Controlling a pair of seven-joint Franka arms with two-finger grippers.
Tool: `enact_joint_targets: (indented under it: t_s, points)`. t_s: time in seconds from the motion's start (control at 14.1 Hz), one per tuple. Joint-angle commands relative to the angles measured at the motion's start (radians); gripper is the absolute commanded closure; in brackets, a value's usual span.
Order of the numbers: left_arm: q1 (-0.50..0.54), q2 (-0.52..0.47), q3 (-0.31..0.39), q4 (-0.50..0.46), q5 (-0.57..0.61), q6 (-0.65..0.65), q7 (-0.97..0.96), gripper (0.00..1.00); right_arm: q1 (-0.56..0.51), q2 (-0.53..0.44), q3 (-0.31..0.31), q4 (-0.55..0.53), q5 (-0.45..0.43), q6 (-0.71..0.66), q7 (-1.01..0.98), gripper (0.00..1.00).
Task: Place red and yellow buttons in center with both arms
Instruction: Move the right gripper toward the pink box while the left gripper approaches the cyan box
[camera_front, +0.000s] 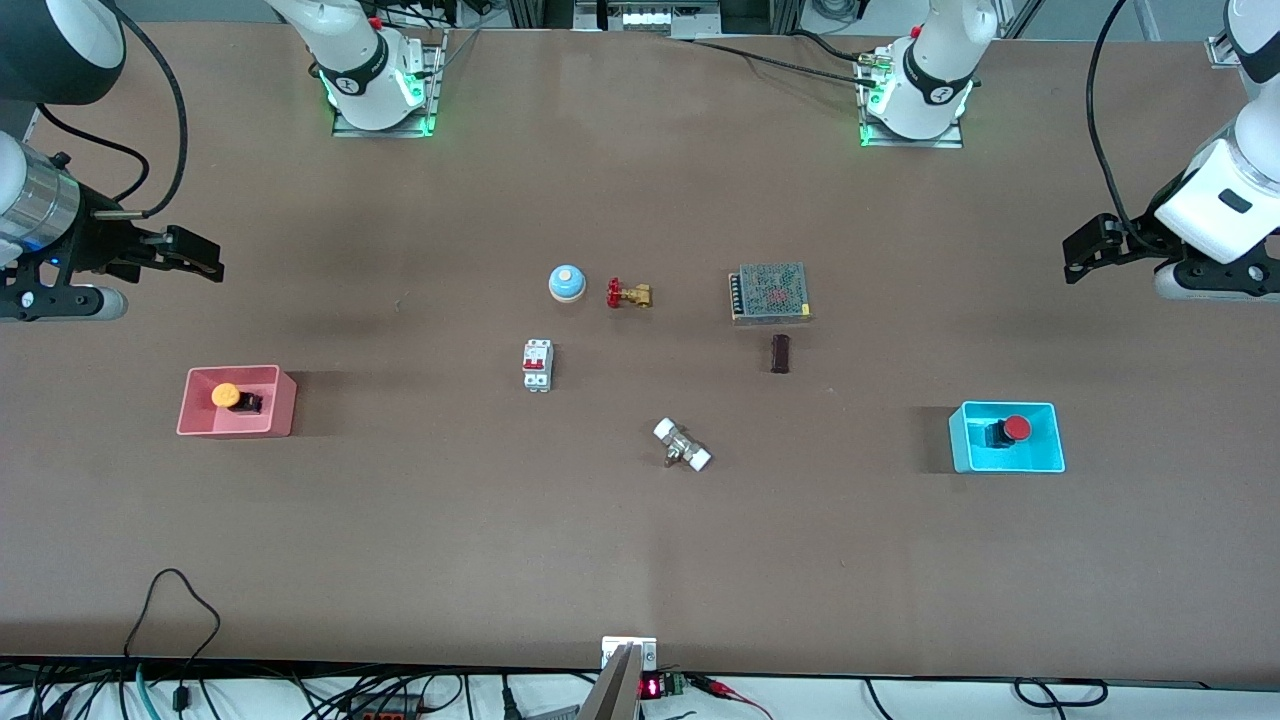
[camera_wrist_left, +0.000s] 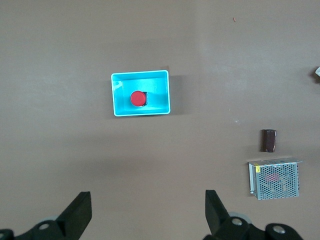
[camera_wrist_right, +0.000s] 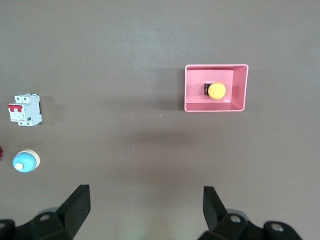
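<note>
The red button stands upright in a cyan bin toward the left arm's end of the table; it also shows in the left wrist view. The yellow button lies in a pink bin toward the right arm's end, and shows in the right wrist view. My left gripper is open and empty, up in the air over bare table, apart from the cyan bin. My right gripper is open and empty, over bare table, apart from the pink bin.
Around the table's middle lie a blue dome with a cream top, a brass valve with a red handwheel, a white circuit breaker, a metal mesh power supply, a dark small block and a white-ended fitting.
</note>
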Motion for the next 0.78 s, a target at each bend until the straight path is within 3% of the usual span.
enact_joint_targets:
  t_s: [0.0, 0.43, 0.57, 0.71]
  points:
    - [-0.005, -0.008, 0.005, 0.005, -0.012, -0.019, 0.012, 0.00, -0.003, 0.011, 0.003, 0.031, 0.013, -0.027, 0.012, 0.00]
    - [-0.008, 0.006, 0.004, 0.005, -0.012, -0.023, 0.000, 0.00, -0.037, 0.026, 0.003, 0.002, 0.014, 0.000, -0.002, 0.00]
    - [-0.006, 0.024, 0.005, 0.013, -0.018, -0.048, 0.002, 0.00, -0.040, 0.035, 0.004, -0.041, -0.027, 0.022, -0.020, 0.00]
    - [0.000, 0.122, 0.007, 0.112, -0.043, -0.054, 0.000, 0.00, -0.042, 0.045, 0.004, -0.108, -0.081, 0.117, -0.020, 0.00]
